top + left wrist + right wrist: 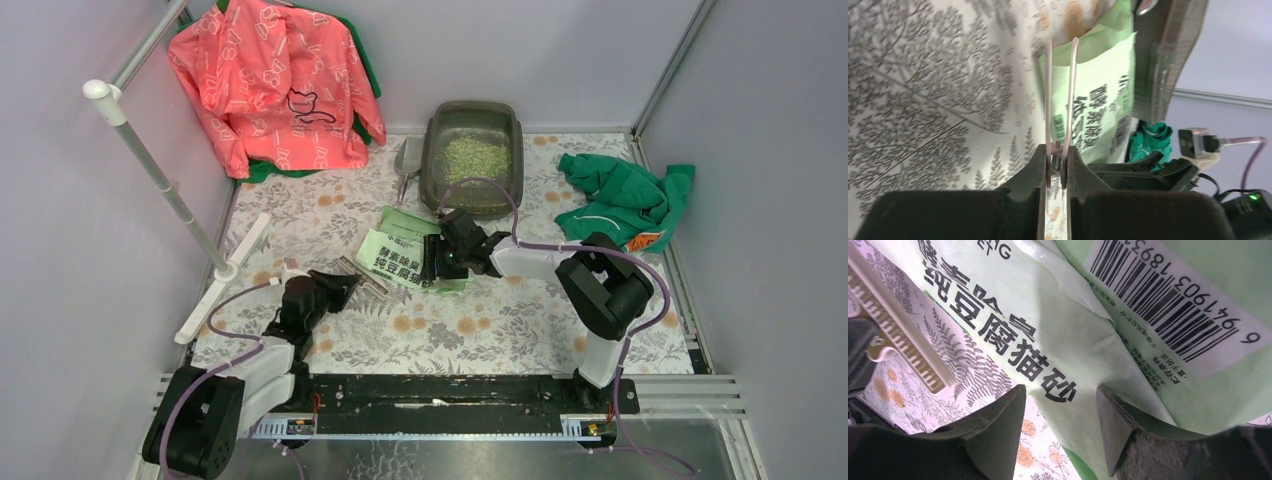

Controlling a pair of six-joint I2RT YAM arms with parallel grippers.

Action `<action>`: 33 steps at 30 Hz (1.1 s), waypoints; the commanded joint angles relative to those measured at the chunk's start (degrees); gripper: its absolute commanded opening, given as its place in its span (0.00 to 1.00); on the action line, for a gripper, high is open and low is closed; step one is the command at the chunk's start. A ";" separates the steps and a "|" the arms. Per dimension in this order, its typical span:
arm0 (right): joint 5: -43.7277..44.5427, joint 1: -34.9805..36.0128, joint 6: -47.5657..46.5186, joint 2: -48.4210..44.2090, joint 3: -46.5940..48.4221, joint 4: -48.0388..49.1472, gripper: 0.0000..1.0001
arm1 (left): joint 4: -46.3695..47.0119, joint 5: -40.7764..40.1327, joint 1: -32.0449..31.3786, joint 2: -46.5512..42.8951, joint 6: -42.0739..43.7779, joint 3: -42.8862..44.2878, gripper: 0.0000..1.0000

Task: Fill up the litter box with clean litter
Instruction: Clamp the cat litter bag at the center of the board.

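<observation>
The dark grey-olive litter box stands at the back of the mat with a heap of pale clean litter inside. A light green printed bag lies flat in front of it. My right gripper is low over the bag's right edge. Its jaws are open with a corner of the bag between the fingertips. My left gripper is shut on a long pale clip, which points toward the bag. The clip's ribbed bar also shows in the right wrist view.
A small grey scoop lies left of the litter box. A coral jacket hangs at the back left on a white rail. A green garment is crumpled at the right wall. The floral mat covers the floor.
</observation>
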 commanded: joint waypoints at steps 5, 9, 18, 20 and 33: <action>-3.96 -0.81 -0.17 2.18 1.39 -1.40 0.61 | 6.74 -4.91 -2.54 9.48 -7.08 -7.04 0.00; -4.76 -1.31 -0.50 2.57 1.56 -1.21 0.61 | 19.16 -5.64 -2.54 16.59 -9.50 -9.93 0.00; -5.79 -2.21 -1.08 3.29 2.27 -1.42 0.61 | 34.47 -6.95 -2.98 29.46 -11.59 -11.06 0.00; -6.01 -2.40 -1.01 3.37 2.33 -1.33 0.61 | 34.29 -7.17 -2.98 30.25 -11.17 -10.47 0.00; -7.68 -3.02 -1.26 4.49 3.33 -1.25 0.59 | 51.52 -15.28 -7.56 46.04 -10.23 -10.41 0.00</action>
